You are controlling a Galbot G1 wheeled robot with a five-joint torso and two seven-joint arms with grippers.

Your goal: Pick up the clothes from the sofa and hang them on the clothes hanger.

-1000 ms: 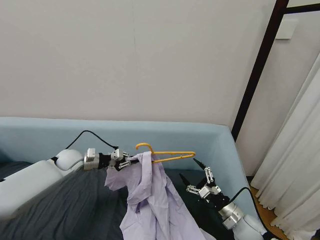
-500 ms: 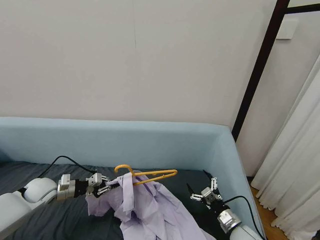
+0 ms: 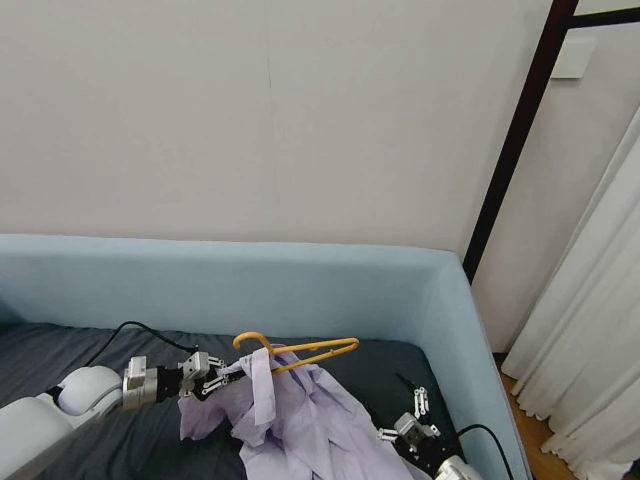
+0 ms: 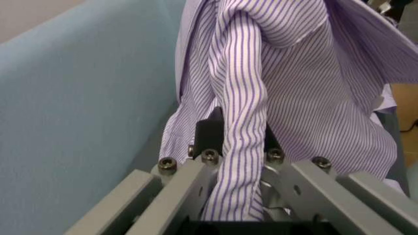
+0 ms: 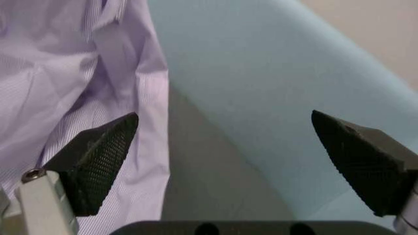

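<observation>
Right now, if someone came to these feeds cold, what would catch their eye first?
A purple striped shirt draped on an orange hanger stands out over the light blue sofa. The left end effector is shut on a fold of the shirt near the hanger's hook. The right end effector sits low beside the shirt, open and holding nothing.

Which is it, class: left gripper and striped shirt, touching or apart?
Touching: the left wrist view shows the left gripper shut on a fold of the striped shirt.
</observation>
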